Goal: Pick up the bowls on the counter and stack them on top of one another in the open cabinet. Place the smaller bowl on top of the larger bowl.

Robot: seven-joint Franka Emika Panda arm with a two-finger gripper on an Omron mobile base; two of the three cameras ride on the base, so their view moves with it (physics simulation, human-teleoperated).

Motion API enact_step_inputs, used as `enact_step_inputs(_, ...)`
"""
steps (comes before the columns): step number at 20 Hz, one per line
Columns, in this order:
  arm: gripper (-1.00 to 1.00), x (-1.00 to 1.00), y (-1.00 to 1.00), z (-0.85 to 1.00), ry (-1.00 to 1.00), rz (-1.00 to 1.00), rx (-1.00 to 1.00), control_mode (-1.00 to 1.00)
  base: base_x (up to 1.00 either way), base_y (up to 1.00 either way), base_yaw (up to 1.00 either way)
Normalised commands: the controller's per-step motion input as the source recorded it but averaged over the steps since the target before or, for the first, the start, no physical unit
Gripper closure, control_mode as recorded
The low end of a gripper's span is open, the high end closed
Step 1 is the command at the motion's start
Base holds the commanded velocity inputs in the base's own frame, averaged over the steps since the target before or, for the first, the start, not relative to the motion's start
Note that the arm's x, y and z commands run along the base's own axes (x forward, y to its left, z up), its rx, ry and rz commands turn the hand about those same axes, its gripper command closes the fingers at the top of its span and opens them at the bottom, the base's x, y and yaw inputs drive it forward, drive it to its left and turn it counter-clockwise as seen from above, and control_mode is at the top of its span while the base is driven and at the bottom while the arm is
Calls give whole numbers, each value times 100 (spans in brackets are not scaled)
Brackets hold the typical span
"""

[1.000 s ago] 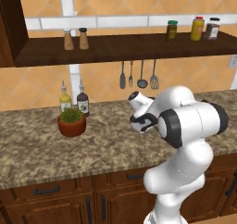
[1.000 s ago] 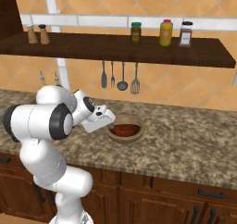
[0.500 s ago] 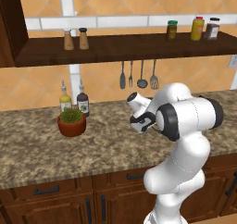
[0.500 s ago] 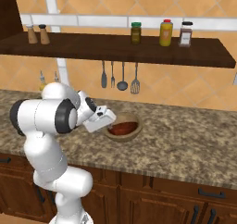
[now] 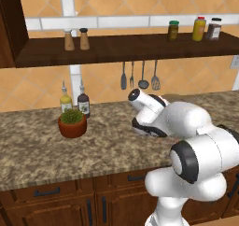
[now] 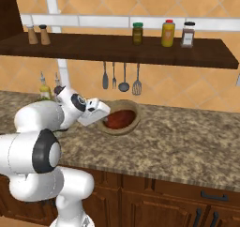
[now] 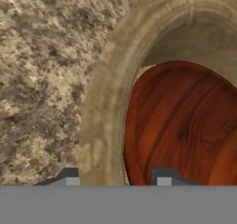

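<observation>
Two bowls are held nested above your table (image 6: 187, 141): the smaller dark red bowl (image 6: 118, 119) lies inside the larger tan bowl (image 6: 132, 124), near the back wall below the hanging utensils (image 6: 121, 76). Your pincer (image 7: 118, 180) is right at the near edge of that pair; in the hand view its two fingertips (image 7: 69, 179) straddle the tan rim, one outside over the granite, the other over the red bowl's inside. The fingers are closed on the rim, so you have the bowls in your grip. From the right base view the hand reaches the bowls' left side. Above, the open cabinet (image 6: 93, 48) shelf carries shakers (image 6: 37, 34) and jars (image 6: 163, 33). A potted plant (image 5: 72, 122) and two bottles (image 5: 74, 100) stand well apart to the left.
</observation>
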Motion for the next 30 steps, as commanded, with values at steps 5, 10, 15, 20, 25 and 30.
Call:
enact_step_inputs(5,100,-100,9,100,-34,16,-7,-100,0,0,0)
enact_step_inputs(10,100,-96,28,100,-25,24,-8,-100,0,0,0)
enact_step_inputs(15,100,-73,41,100,-22,23,-10,-100,0,0,0)
enact_step_inputs(20,100,-33,47,100,-22,22,-11,-100,0,0,0)
enact_step_inputs(25,100,0,28,100,-10,15,-6,-100,0,0,0)
enact_step_inputs(30,100,70,11,100,16,9,0,-100,0,0,0)
